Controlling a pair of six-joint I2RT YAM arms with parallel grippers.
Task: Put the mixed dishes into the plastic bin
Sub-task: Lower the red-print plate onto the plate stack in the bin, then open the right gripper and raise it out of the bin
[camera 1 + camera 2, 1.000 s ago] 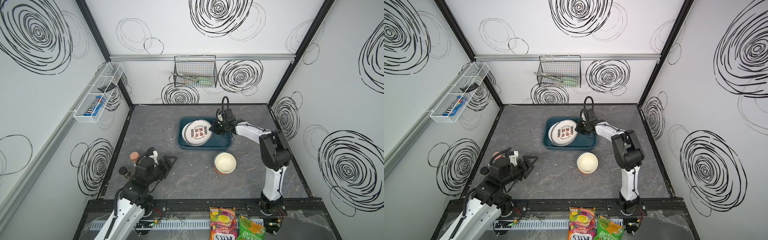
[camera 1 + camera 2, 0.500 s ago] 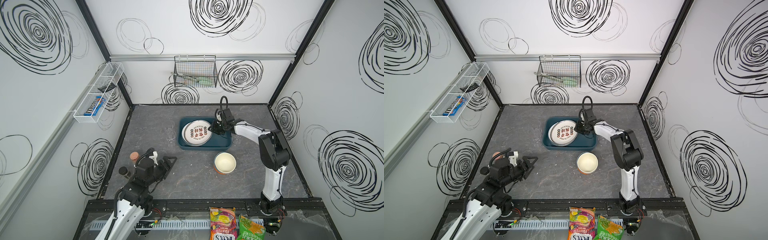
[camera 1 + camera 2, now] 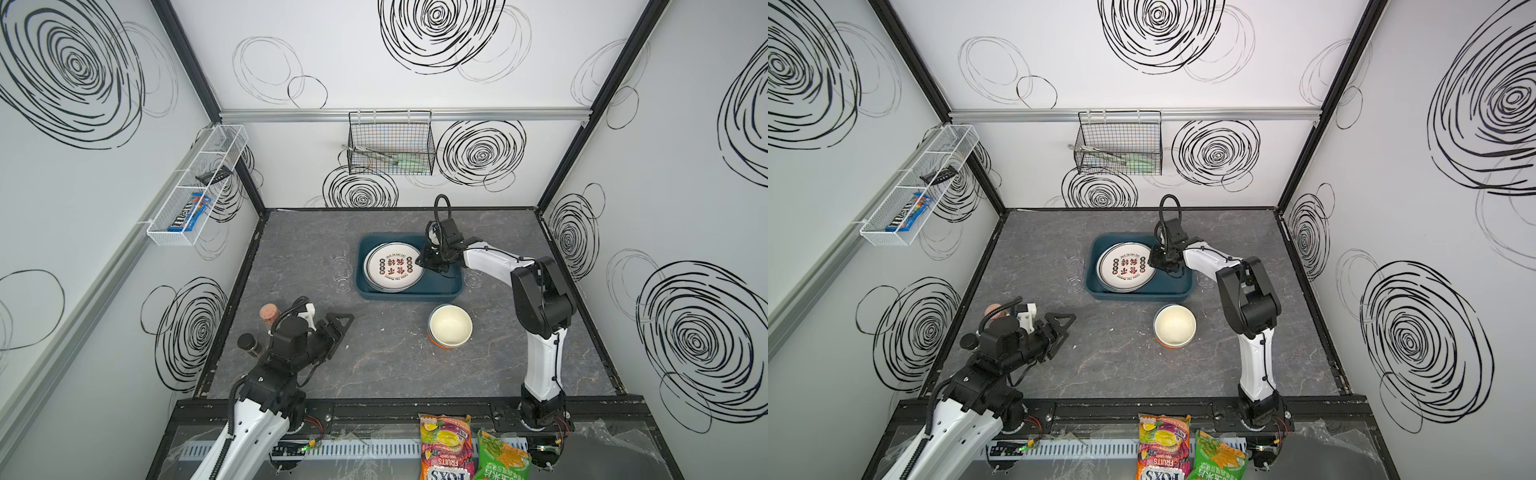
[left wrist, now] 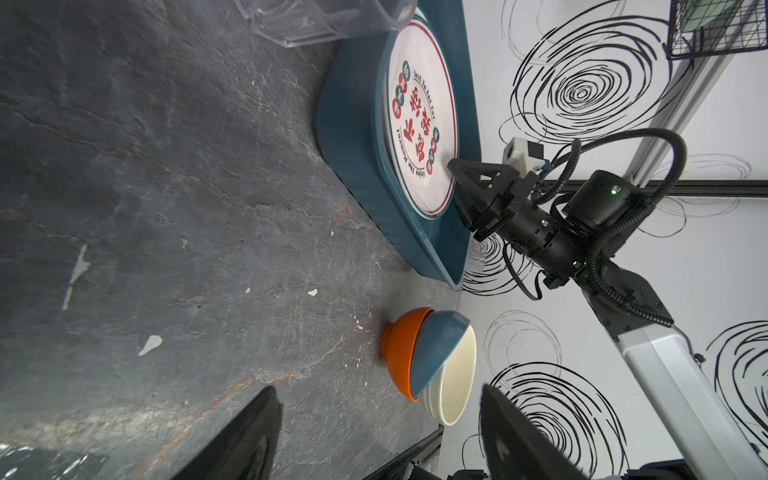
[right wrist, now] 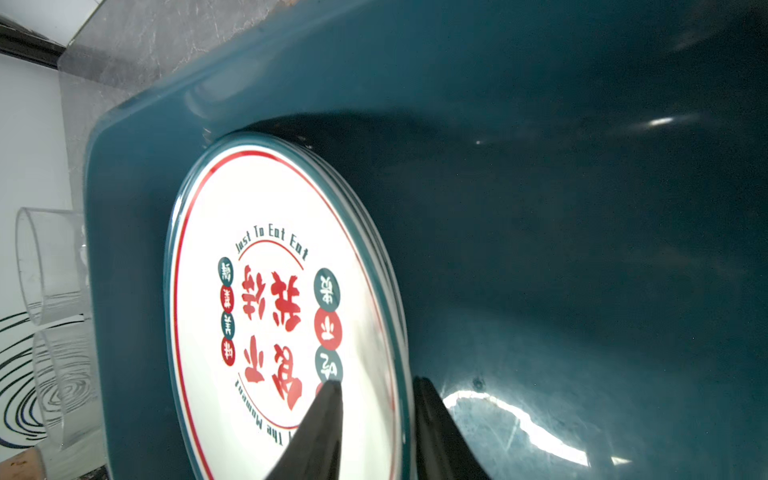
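Note:
A white plate with red Chinese characters tops a stack of plates in the left half of the dark teal plastic bin. My right gripper is low at the plate's right edge, open, one finger over the plate's face and one outside its rim. Nested orange, blue and cream bowls stand in front of the bin. Clear glass tumblers stand left of the bin, and another tumbler stands to its right. My left gripper hovers open and empty at the front left.
A cork-stoppered jar and a small dark-lidded jar stand by the left arm. A black wire basket hangs on the back wall and a white mesh rack on the left wall. Snack bags lie beyond the front edge.
The right gripper's jaws have parted at the plate's rim, and the plate rests on the stack in the bin. The left arm has not moved.

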